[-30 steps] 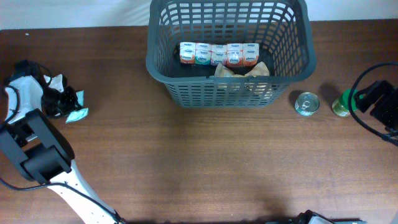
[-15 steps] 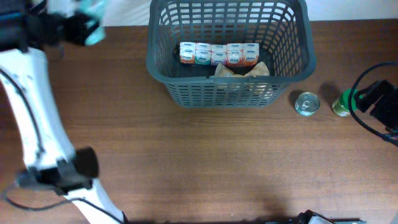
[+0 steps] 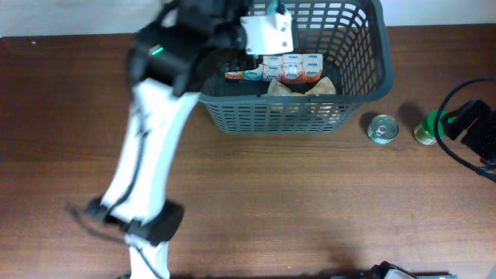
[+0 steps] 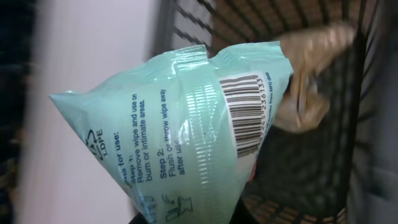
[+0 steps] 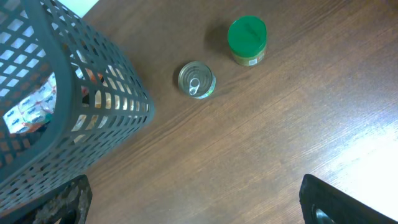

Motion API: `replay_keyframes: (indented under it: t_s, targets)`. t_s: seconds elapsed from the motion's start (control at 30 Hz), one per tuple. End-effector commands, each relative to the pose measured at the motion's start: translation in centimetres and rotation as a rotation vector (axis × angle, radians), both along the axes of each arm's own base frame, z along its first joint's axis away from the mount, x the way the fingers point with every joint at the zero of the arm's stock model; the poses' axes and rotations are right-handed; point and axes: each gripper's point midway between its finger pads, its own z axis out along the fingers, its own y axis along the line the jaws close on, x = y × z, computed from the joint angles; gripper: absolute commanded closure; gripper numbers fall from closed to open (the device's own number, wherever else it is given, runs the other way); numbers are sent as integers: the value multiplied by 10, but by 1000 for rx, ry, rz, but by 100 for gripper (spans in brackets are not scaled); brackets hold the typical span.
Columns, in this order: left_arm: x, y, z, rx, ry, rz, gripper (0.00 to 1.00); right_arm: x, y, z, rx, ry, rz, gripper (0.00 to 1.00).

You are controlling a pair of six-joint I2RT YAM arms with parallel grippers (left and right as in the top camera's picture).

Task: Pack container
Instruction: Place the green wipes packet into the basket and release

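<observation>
The dark grey lattice basket [image 3: 364,85] stands at the back middle of the table and holds a row of small cartons [image 3: 291,68] and a tan bag [image 3: 310,87]. My left gripper [image 3: 275,12] is shut on a mint-green wipes packet [image 4: 186,124] and hangs over the basket's left half. The packet fills the left wrist view, with the basket wall [image 4: 348,124] behind it. My right gripper [image 5: 199,211] is open and empty over bare table at the far right, beside the basket [image 5: 68,112].
A small round tin can [image 3: 381,129] and a green-lidded jar [image 3: 425,130] stand right of the basket, near my right arm [image 3: 473,128]; both also show in the right wrist view, the can [image 5: 196,79] and the jar [image 5: 247,40].
My left arm swung from the far left of the table up and right, carrying the mint-green packet to above the basket. The right arm has not moved.
</observation>
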Motion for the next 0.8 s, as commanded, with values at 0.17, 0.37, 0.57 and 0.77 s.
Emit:
replay_keyframes:
  t_s: [0.17,0.37,0.57,0.77]
  targets:
    - [48,-8,-141,155,233,47,98,0,1,2,0,-11,10,1]
    - [56,4,-178,112,360,179,94,0,1,2,0,-11,10,1]
    - [59,24,-196,87,445,271,87,0,1,3,0,-11,10,1]
    - [54,25,-195,60,483,322,1,0,1,2,0,-11,10,1]
